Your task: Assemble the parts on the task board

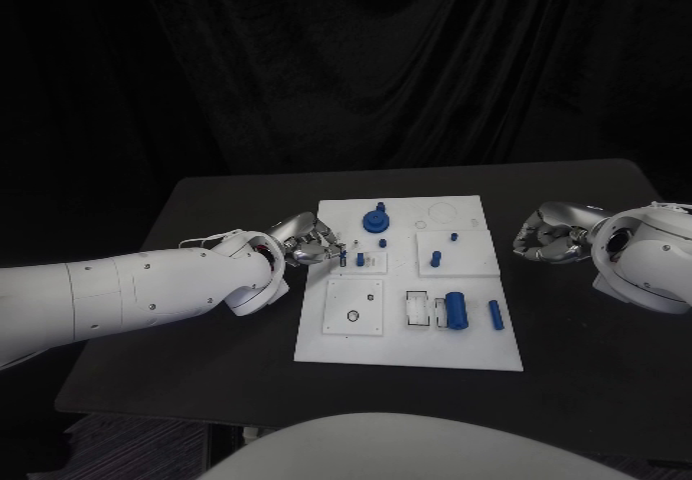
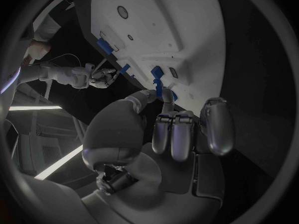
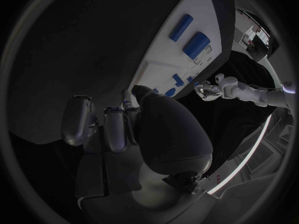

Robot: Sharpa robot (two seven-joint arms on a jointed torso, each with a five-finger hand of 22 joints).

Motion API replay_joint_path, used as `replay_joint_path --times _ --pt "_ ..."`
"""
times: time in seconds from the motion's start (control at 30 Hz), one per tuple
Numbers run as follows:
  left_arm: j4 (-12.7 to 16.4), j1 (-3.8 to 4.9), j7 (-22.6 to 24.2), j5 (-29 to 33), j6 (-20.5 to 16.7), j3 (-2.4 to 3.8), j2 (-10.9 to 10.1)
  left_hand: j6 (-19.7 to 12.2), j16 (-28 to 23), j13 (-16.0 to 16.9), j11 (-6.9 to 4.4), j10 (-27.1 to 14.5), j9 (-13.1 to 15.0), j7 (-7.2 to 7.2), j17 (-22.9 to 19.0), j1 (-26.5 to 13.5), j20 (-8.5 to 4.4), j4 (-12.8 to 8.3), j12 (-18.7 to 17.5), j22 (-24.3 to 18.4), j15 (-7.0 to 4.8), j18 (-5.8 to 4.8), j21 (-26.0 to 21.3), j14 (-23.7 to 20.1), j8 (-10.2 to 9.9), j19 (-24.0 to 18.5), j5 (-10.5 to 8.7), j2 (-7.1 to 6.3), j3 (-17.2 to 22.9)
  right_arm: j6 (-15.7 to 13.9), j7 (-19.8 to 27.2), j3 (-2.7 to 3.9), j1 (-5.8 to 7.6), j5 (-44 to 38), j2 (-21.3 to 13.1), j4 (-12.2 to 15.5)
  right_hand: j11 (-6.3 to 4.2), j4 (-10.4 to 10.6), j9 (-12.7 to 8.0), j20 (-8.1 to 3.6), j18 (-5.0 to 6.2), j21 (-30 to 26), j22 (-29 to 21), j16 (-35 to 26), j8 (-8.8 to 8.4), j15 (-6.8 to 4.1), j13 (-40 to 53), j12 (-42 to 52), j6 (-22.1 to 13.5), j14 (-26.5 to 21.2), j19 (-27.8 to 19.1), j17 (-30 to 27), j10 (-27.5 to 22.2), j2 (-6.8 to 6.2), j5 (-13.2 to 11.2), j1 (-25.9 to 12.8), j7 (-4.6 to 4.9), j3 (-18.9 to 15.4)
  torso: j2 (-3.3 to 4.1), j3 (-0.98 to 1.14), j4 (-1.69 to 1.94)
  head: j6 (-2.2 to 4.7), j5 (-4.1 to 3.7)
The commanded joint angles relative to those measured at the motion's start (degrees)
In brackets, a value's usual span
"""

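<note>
Task board point(image 1: 408, 340) — white plate, lay at the middle of the black table point(image 1: 577, 390). Blue parts on it: a stepped round piece point(image 1: 378, 219) near the far edge, a large cylinder point(image 1: 456, 310) and a slim bar point(image 1: 495, 314) toward the near right, small pegs point(image 1: 434, 259) between.

Left hand point(image 1: 307, 243) — at the board's left edge, pinching a small blue part point(image 2: 159, 87) between thumb and a fingertip, just over the board.

Right hand point(image 1: 555, 231) — off the board's right side, well apart from it, fingers curled in, holding nothing.
</note>
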Motion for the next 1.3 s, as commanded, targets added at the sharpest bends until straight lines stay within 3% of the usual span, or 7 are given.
replay_joint_path --times 0.03,0.17,0.6,0.9,1.3 --pt "-0.04 -0.11 -1.18 0.09 -1.43 0.04 0.17 -0.42 0.15 15.08 -0.40 6.07 1.39 -0.25 15.09 -0.96 -0.48 1.44 -0.25 10.14 -0.20 -0.69 0.04 5.96 0.84 1.01 -5.66 0.26 -1.09 0.19 -0.86 0.03 -0.07 -0.15 -0.06 0.01 -0.07 0.03 -0.10 -0.01 0.57 -0.13 8.90 -0.33 -0.05 -0.28 3.65 -0.29 -0.43 1.54 -0.57 -0.07 -0.35 -0.23 0.28 0.21 -0.02 0.39 0.02 0.03 -0.07 -0.01 0.07" --pt "-0.24 -0.12 -2.10 0.09 -1.23 0.04 0.36 -1.02 0.15 15.08 -0.29 6.07 1.36 -0.14 15.09 -0.94 -0.43 2.07 -0.25 10.09 -0.13 -0.65 -0.19 5.96 1.14 0.96 -9.01 0.39 -1.91 -0.11 -0.79 0.03 -0.07 -0.15 -0.08 0.03 -0.10 0.02 -0.12 -0.02 0.58 -0.17 8.89 -0.37 -0.10 -0.30 3.61 -0.32 -0.53 1.52 -0.59 -0.13 -0.38 -0.26 0.28 0.21 -0.02 0.39 -0.01 0.07 -0.02 -0.01 0.08" --pt "-1.49 -0.33 -3.15 0.09 -1.19 0.04 1.39 -1.86 0.15 15.08 -0.05 6.07 1.32 0.13 15.09 -0.51 -0.25 2.91 -0.25 10.03 0.07 -0.62 -0.45 5.96 1.57 0.91 -12.86 0.78 -3.12 -0.60 -0.68 0.03 -0.07 -0.14 -0.02 0.10 -0.19 -0.02 -0.18 -0.06 0.60 -0.27 8.87 -0.41 -0.24 -0.36 3.60 -0.35 -0.84 1.49 -0.62 -0.17 -0.38 -0.35 0.30 0.23 -0.01 0.40 0.01 0.05 -0.07 -0.01 0.22" --pt "-1.46 -1.14 -2.22 0.09 -0.83 0.04 1.35 -2.04 0.15 15.08 -0.06 6.07 1.30 0.10 15.09 -0.19 -0.23 2.82 -0.25 9.96 0.10 -0.56 -0.71 5.96 1.59 0.83 -12.74 0.82 -3.13 -0.58 -0.70 0.03 -0.06 -0.14 0.05 0.11 -0.19 -0.02 -0.18 -0.06 0.60 -0.27 8.87 -0.41 -0.24 -0.36 3.60 -0.35 -0.84 1.49 -0.62 -0.17 -0.38 -0.35 0.30 0.23 -0.01 0.40 0.02 0.04 0.01 -0.01 0.20" --pt "-1.55 -2.12 1.14 0.09 -3.54 0.04 1.54 -2.37 0.15 15.08 0.01 6.07 1.23 0.17 15.09 0.24 -0.15 3.11 -0.25 9.89 0.15 -0.50 -1.03 5.96 1.72 0.69 -10.45 0.95 -3.25 -0.53 -0.70 0.03 -0.06 -0.14 0.03 0.12 -0.23 -0.05 -0.21 -0.11 0.60 -0.31 8.87 -0.43 -0.30 -0.41 3.55 -0.40 -1.00 1.47 -0.63 -0.20 -0.41 -0.37 0.30 0.25 -0.02 0.43 0.03 -0.02 -0.04 -0.01 0.29"
